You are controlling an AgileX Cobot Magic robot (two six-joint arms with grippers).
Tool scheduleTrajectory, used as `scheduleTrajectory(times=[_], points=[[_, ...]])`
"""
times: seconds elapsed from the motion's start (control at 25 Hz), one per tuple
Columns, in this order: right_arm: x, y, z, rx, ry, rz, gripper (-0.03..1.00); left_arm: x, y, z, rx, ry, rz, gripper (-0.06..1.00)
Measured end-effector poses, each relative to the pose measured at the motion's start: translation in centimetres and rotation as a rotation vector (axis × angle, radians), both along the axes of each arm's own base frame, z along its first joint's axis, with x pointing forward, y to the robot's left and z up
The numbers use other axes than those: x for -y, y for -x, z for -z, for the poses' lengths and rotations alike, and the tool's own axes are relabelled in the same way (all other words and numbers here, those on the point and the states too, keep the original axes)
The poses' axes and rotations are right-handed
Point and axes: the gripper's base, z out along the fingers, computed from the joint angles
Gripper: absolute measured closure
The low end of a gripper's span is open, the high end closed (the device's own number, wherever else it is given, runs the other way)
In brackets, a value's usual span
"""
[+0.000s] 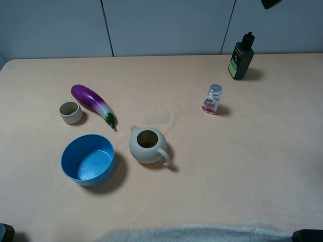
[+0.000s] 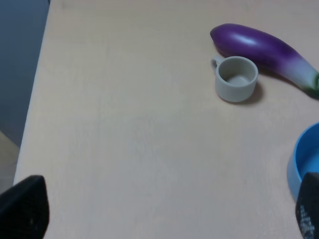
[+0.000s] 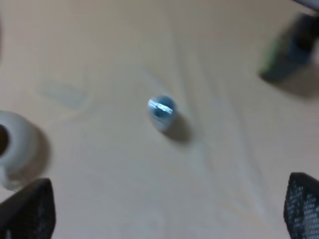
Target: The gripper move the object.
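The purple eggplant (image 1: pixel 92 104) lies on the table at the left, its green stem pointing toward the teapot. It also shows in the left wrist view (image 2: pixel 264 52), right beside a small beige cup (image 2: pixel 236 78). My left gripper (image 2: pixel 164 214) is open and empty, well short of the eggplant, with only its two dark fingertips (image 2: pixel 22 206) showing. My right gripper (image 3: pixel 164 209) is open and empty above the table's right half, with a dark fingertip (image 3: pixel 301 204) at the frame's corner. In the exterior view only dark bits of the arms show at the bottom corners and the top edge.
The beige cup (image 1: pixel 71 112) stands just left of the eggplant. A blue bowl (image 1: pixel 88 160) and a beige teapot (image 1: pixel 148 146) stand in front of it. A small clear bottle (image 1: pixel 212 99) with a pink label and a dark bottle (image 1: pixel 241 57) stand at the right.
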Motion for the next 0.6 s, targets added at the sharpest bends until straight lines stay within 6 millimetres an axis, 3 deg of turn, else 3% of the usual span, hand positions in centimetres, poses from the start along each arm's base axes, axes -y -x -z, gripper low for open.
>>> scheduleTrajectory(times=[0.32,0.6], points=[[5.7,4.4,0.2,0.069,0.071,0.16,0.28,0.0,0.0,0.0,0.0,0.0,0.0,-0.05],[7.3,8.7,1.1,0.107,0.066,0.214,0.28,0.0,0.0,0.0,0.0,0.0,0.0,-0.05]])
